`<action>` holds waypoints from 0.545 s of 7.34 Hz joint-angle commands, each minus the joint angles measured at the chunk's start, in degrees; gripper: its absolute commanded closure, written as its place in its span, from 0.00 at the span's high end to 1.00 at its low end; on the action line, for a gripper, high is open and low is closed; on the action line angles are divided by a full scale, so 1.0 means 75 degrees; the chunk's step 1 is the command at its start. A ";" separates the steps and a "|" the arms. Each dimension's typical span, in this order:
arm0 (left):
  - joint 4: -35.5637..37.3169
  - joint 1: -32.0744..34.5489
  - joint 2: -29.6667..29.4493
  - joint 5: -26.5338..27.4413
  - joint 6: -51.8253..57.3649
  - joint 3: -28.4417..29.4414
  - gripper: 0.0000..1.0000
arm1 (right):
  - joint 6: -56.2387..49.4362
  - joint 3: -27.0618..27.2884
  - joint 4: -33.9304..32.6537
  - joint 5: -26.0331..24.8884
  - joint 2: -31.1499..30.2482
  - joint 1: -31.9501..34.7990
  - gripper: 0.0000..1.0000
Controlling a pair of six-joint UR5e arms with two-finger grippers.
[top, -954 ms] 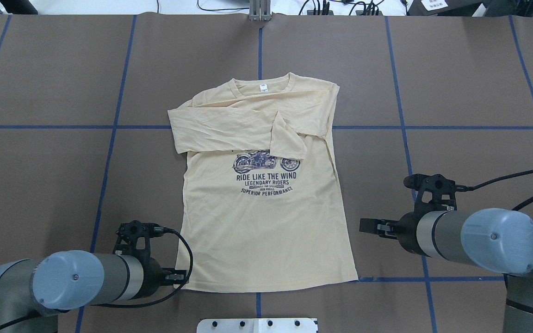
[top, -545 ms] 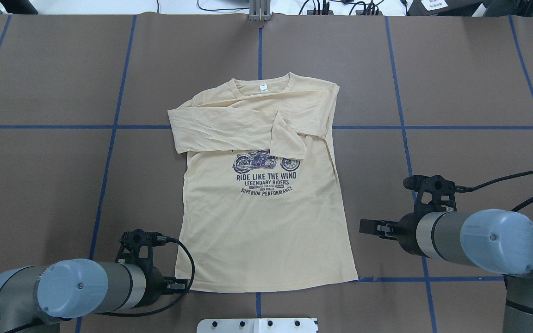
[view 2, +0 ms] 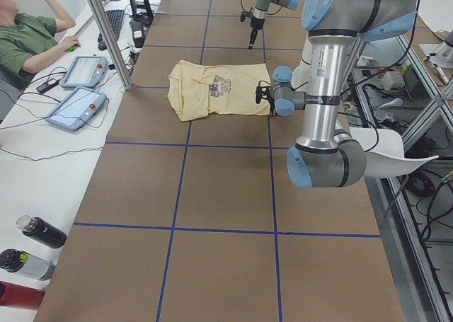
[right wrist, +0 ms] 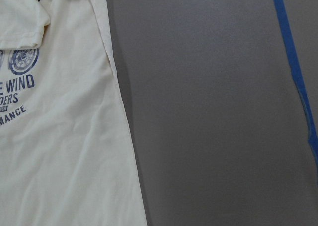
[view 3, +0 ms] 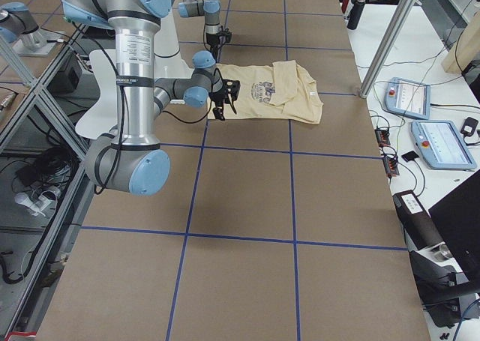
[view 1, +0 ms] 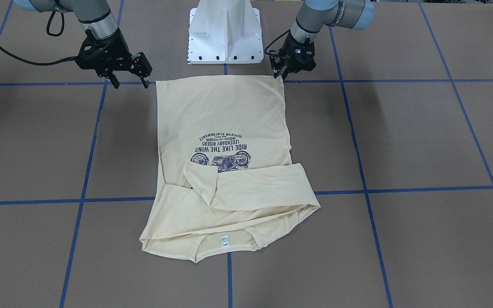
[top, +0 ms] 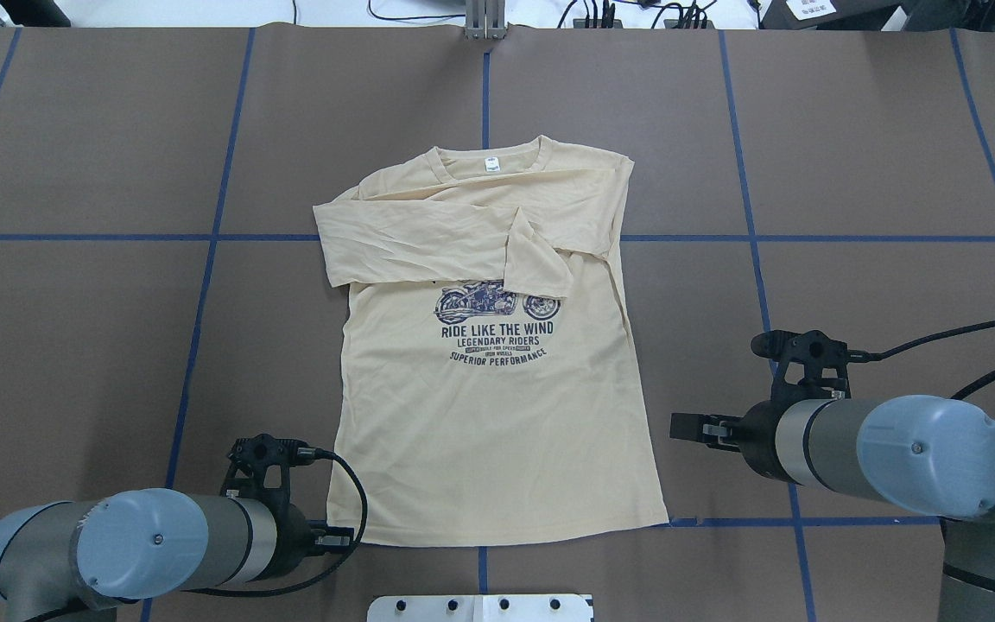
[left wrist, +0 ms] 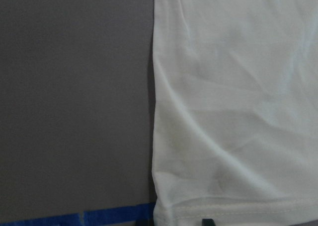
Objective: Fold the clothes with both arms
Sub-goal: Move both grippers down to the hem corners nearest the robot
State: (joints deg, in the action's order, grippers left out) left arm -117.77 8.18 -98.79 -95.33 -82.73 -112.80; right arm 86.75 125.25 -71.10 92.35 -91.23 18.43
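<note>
The shirt lay flat on the brown tabletop, front up. Its collar pointed away from the robot and its hem ran along a blue tape line just ahead of the white pedestal. The small white neck label showed inside the collar. Both sleeves were folded in across the chest, overlapping the top of the navy motorcycle print. The fold of one sleeve poked out a little past the body on the robot's left.

The left pincer was down at the hem corner on the robot's left side. From its wrist camera, one dark fingertip showed right at the stitched hem. Its jaws were apart, but I couldn't tell whether they had any cloth between them.

The right pincer hung over bare tabletop just beside the shirt's other lower corner. Its jaws were spread wide and held nothing, and they were clear of the fabric. Its wrist camera looked down on the shirt's side edge and the grey-brown surface next to it.

At the far side, a person in a green top sat by two control pendants.
</note>
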 commanded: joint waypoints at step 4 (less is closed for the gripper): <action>0.0024 0.0011 0.0000 -0.0015 0.0003 -0.0077 0.00 | 0.0712 -0.0024 -0.0023 -0.0860 0.0082 -0.0848 1.00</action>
State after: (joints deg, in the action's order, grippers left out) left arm -117.66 8.25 -98.76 -95.36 -82.72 -113.30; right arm 89.52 125.16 -71.15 88.94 -90.91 15.10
